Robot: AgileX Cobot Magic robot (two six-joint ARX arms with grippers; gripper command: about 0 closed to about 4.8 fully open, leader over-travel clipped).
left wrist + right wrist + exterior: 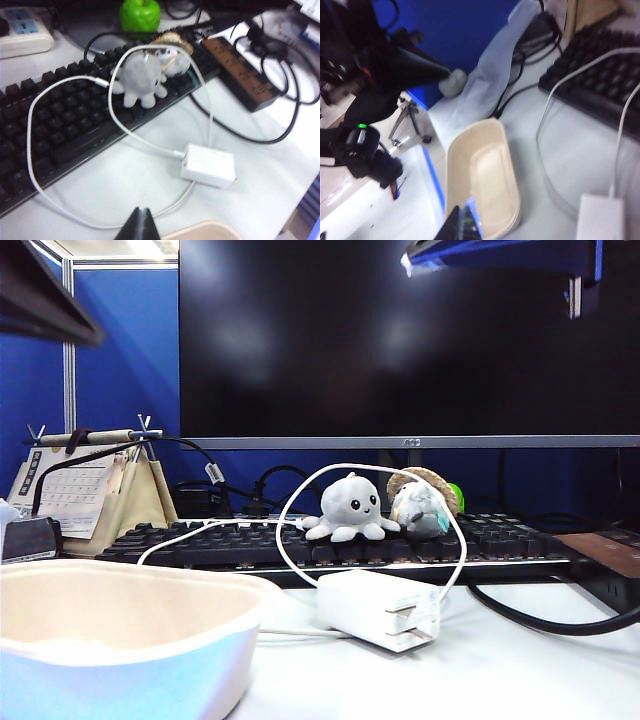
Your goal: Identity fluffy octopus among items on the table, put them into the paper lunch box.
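Both hands pressed together: left hand (140,220), right hand (462,222). Risk: snagging white cable (290,540) looping around fluffy octopus (350,508), dragging adapter (380,608) toward paper lunch box (130,640).

Two plush toys (352,507), one lunch box (120,635), one keyboard (200,540), one adapter (380,608).

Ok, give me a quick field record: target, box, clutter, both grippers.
target: fluffy octopus upright on the black keyboard, beside the straw-hat plush
box: paper lunch box empty, on the table nearer the camera than the keyboard
clutter: white power adapter, its cable looping around the octopus
left gripper: shut, empty, above the table near the box rim
right gripper: shut, empty, high above the table, to the right of the box
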